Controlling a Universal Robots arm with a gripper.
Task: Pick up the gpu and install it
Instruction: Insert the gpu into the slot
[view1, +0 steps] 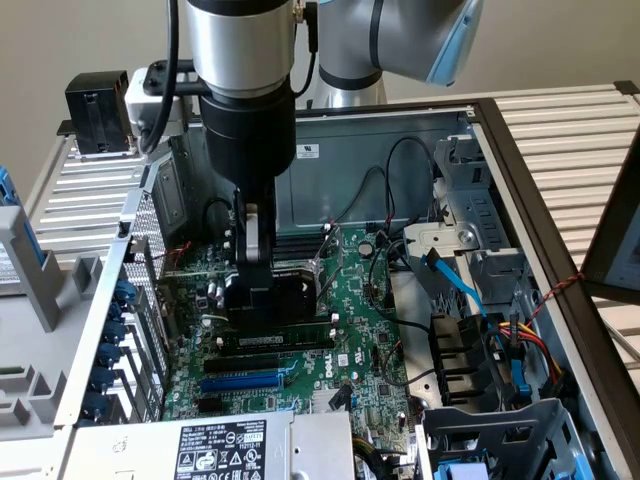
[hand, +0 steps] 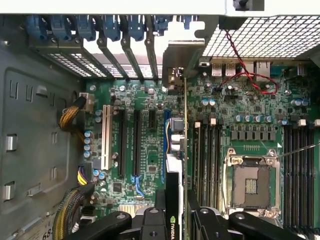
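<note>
Open PC case (view1: 520, 130) lies flat with the motherboard (view1: 350, 330) inside (near edge hidden by a labelled metal box (view1: 220, 445)). The arm (view1: 245, 60) drops straight down, wrist vertical, upper part cut off, blocking the board's middle in the exterior view. Gripper (hand: 180, 222) is low over the board, jaws partly closed and clamped on the gpu (hand: 185, 130). Card is edge-on, upright, between the expansion slots (hand: 136, 145) and the CPU socket (hand: 250, 185). Can't tell if it's seated. Its bracket (hand: 175, 65) is at the rear slot openings.
</note>
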